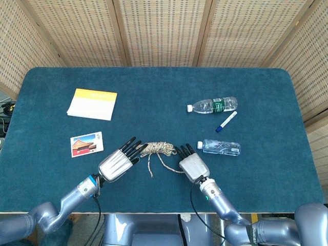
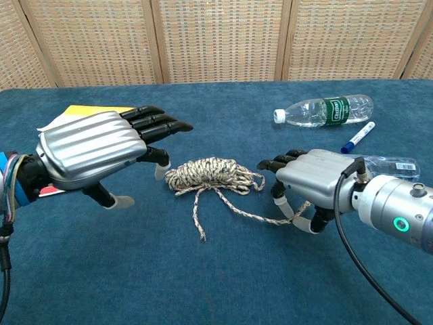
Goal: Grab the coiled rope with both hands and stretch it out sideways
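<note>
The coiled rope [image 1: 158,148] [image 2: 213,174] is beige and speckled and lies at the middle front of the blue table, with two loose tails trailing toward me. My left hand [image 1: 118,164] [image 2: 91,157] hovers just left of the coil with its fingers stretched out and apart, its fingertips [image 2: 169,126] above the coil's left end, holding nothing. My right hand [image 1: 192,165] [image 2: 312,179] sits just right of the coil with its fingers curled down. One rope tail [image 2: 260,216] runs in under it between thumb and fingers, and the hand pinches it.
A green-labelled water bottle [image 1: 212,105] and a blue pen [image 1: 226,121] lie at the back right. A clear bottle [image 1: 220,147] lies close behind my right hand. A yellow notebook [image 1: 92,104] and a postcard [image 1: 86,144] lie on the left.
</note>
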`<state>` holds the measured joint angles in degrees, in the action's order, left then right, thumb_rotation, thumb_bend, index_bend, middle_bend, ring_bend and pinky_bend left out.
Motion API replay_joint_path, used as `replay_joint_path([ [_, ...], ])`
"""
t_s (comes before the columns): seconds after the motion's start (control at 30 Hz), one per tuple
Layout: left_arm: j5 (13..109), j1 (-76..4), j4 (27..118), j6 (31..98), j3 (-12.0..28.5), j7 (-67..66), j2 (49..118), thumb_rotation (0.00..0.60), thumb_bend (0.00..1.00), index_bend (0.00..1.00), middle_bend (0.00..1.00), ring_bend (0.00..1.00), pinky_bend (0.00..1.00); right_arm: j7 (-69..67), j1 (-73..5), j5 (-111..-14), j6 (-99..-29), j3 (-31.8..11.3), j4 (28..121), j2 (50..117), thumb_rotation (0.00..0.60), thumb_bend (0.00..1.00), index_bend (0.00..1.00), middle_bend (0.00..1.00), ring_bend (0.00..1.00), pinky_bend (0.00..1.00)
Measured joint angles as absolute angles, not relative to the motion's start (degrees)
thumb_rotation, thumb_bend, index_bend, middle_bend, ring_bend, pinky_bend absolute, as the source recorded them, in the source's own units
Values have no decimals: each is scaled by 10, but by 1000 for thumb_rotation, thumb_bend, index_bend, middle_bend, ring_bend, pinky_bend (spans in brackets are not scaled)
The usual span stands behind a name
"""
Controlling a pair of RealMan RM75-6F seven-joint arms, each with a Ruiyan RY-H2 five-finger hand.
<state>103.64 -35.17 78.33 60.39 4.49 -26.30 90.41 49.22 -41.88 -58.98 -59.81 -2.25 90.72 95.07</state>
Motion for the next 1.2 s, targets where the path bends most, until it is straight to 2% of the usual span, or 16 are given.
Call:
replay_joint_path([
  [0.47, 1038, -403, 733, 575, 25, -229, 958, 600, 304, 496, 0, 0, 0, 498, -423, -577, -599, -26, 909, 953, 600, 425, 594, 0, 0, 0],
  [1.2, 1061, -473, 614, 566, -11, -186, 1014, 600, 319, 496, 0, 0, 0, 475, -431, -579, -580, -24, 901, 938, 600, 428, 598, 0, 0, 0],
])
